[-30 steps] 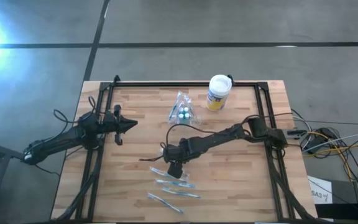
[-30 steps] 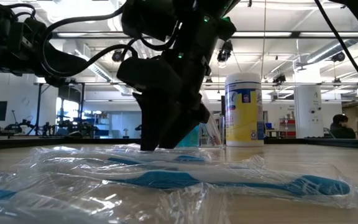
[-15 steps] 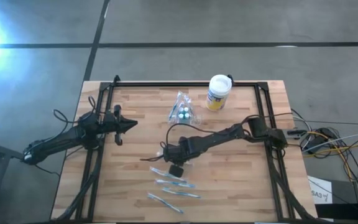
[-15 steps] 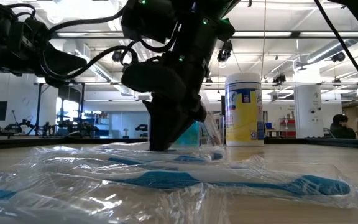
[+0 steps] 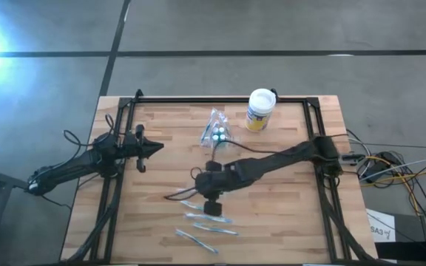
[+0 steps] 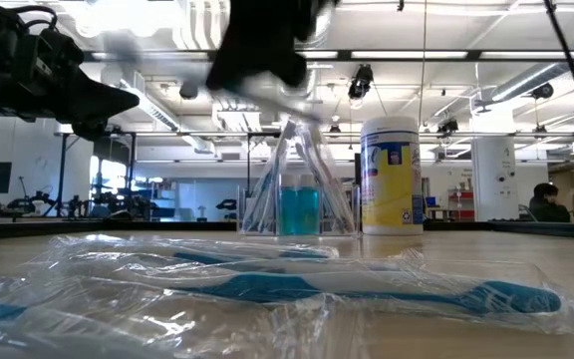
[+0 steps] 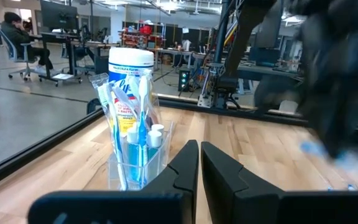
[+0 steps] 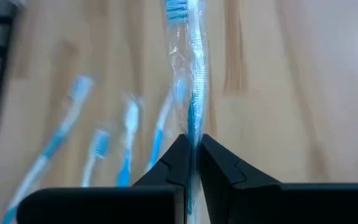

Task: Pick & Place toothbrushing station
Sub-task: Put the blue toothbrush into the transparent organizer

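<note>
Right jaws (image 8: 191, 149) are pinched tight on a wrapped toothbrush (image 8: 190, 74), holding it above the four toothbrushes (image 5: 202, 225) lying on the surface (image 5: 287, 214). The toothbrushing station (image 5: 217, 131) stands farther back, near the canister (image 5: 259, 109). I'd carry the brush high and level and come down straight over a slot. Left jaws (image 7: 199, 163) are closed on nothing, parked at the left edge.

The toothbrushing station (image 5: 216, 131) stands just left of the canister (image 5: 259, 109).
</note>
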`<act>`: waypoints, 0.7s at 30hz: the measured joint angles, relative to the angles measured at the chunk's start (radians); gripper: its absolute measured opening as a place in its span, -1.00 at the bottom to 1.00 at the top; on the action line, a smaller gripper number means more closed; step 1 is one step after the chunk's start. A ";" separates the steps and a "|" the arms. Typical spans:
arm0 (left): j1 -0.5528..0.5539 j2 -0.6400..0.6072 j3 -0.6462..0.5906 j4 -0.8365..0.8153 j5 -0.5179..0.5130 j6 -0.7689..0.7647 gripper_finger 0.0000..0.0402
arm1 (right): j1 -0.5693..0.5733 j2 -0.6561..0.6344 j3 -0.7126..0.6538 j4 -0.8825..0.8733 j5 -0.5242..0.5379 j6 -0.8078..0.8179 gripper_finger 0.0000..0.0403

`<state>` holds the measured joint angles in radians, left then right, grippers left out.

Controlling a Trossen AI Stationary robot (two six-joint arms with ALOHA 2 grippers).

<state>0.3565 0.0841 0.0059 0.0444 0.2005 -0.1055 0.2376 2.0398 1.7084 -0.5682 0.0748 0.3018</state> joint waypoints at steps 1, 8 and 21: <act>0.000 0.001 0.000 0.000 0.000 0.000 -0.87 | 0.009 -0.026 -0.008 0.025 0.019 -0.027 -0.91; 0.000 0.006 0.000 0.000 0.000 0.000 -0.87 | 0.028 -0.251 -0.210 0.312 0.056 -0.204 -0.91; 0.000 0.015 0.000 0.005 0.011 -0.051 -0.87 | -0.040 -0.421 -0.803 1.098 0.051 -0.263 -0.91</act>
<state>0.3561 0.0986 0.0059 0.0494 0.2114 -0.1570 0.1971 1.6190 0.9052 0.5297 0.1263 0.0392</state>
